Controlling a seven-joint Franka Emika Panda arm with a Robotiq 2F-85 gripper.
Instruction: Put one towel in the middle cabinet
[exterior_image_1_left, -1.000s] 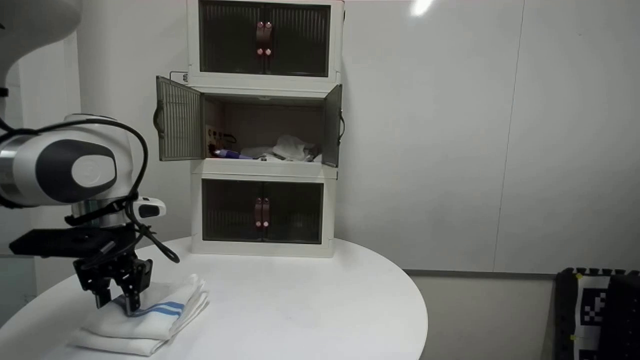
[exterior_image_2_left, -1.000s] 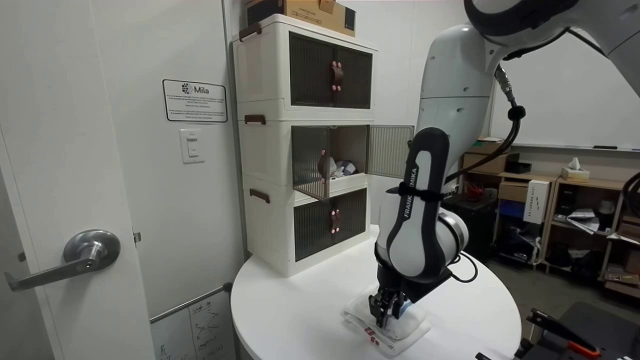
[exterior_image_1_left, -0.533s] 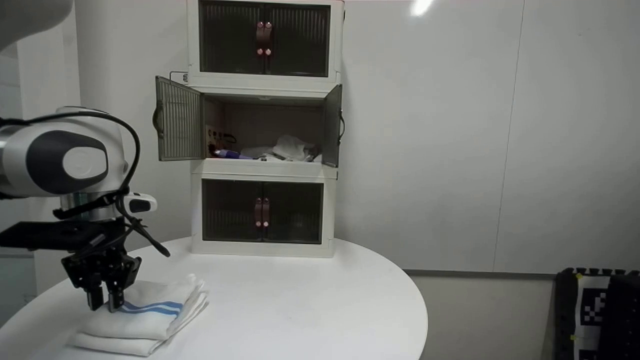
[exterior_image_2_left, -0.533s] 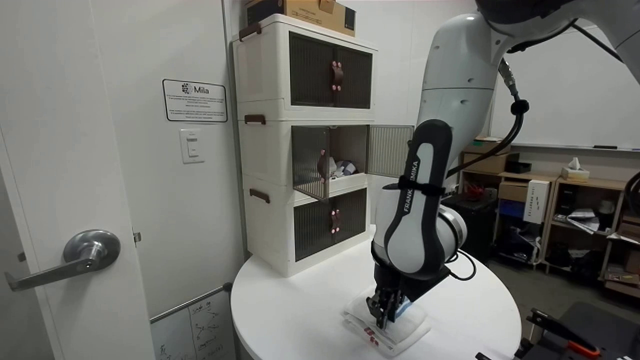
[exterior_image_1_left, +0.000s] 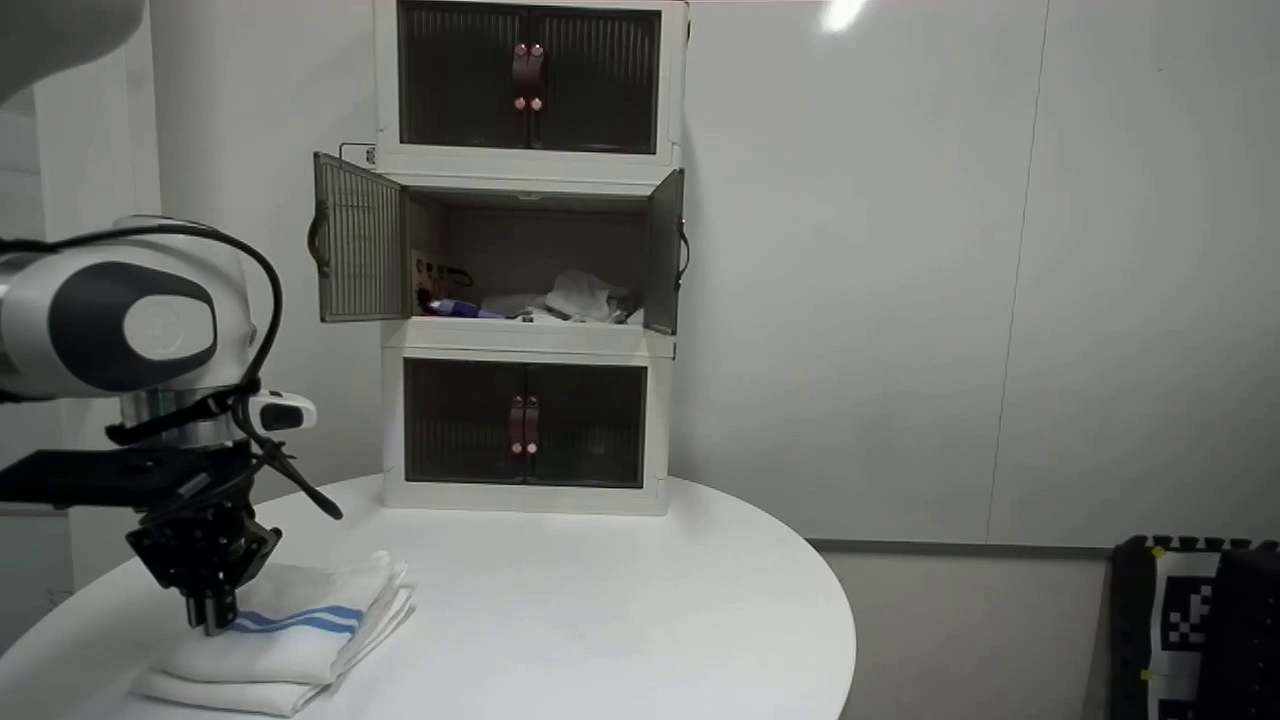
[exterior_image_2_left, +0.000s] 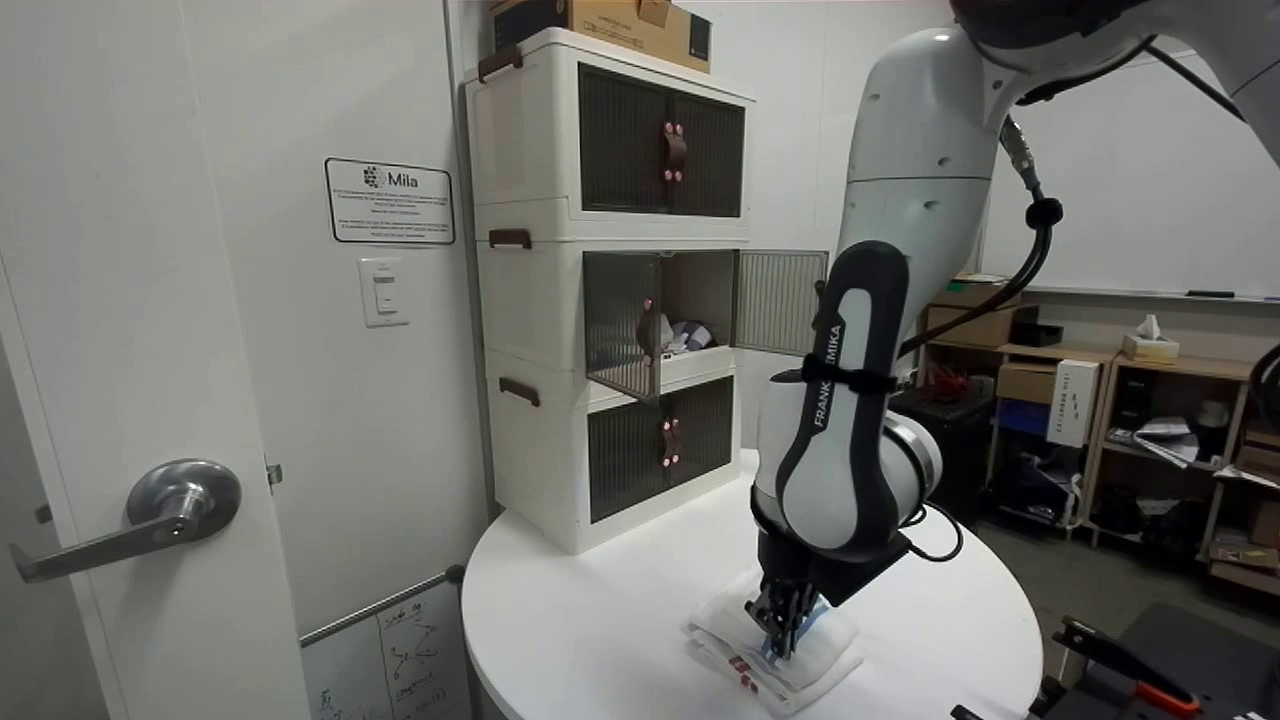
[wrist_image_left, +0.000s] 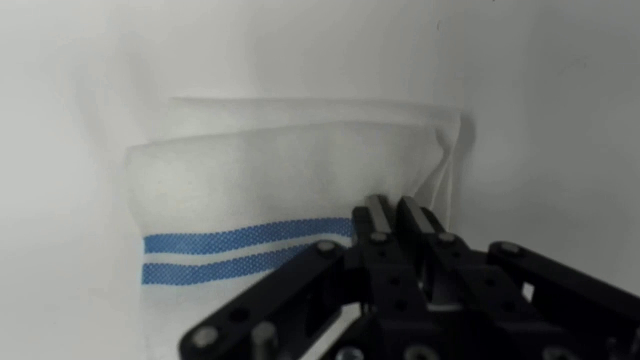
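The coming lift turns on where the jaws meet the towel (exterior_image_1_left: 285, 650): it lies folded on the white surface (exterior_image_1_left: 620, 600), directly under them, and in the wrist view the tips sit near its right edge, beside the blue stripes (wrist_image_left: 200, 244), so most of the cloth spreads left of the jaws there. The fold shows no clear long axis; the stripes run across, up to the jaws. The jaws stand nearly together with a thin gap; whether cloth is pinched between them I cannot tell. A grip so near the edge would, I judge, let the rest sag. The middle cabinet (exterior_image_1_left: 545, 250), both doors (exterior_image_1_left: 362, 240) swung open, stands above, beyond and to the right of the jaws in an exterior view, so the carry should go up, then across. A lever handle (exterior_image_2_left: 185, 510) lies well left of the jaws, a tissue box (exterior_image_2_left: 1152, 348) well right, in an exterior view.
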